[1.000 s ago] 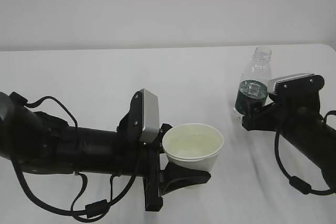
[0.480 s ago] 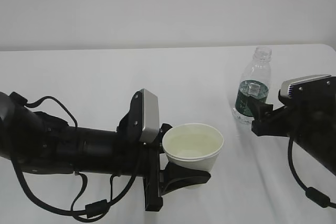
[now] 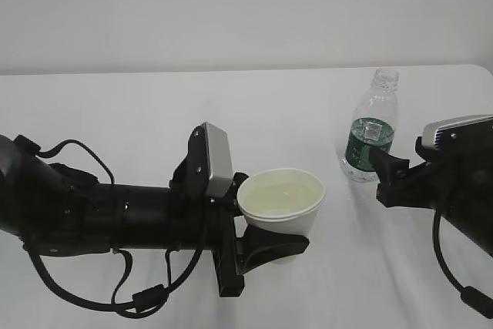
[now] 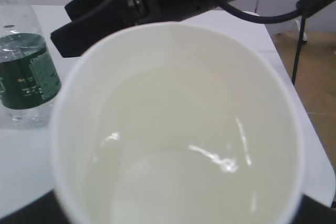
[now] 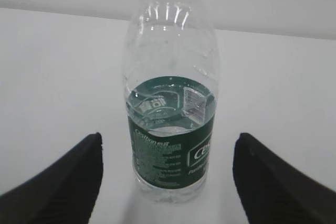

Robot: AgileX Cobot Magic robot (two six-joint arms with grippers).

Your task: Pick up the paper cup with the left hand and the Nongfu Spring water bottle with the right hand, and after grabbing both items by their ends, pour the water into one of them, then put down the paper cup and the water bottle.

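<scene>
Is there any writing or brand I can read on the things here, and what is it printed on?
Green label of the water bottle: only a large white "Ce" shows at the right edge; the rest of that word turns out of sight.
Smaller white print and the square patch on the same label: too blurred to read.
Paper cup: no writing visible.

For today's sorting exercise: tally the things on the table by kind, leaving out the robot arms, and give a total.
Paper cups: 1
Water bottles: 1
Total: 2
</scene>
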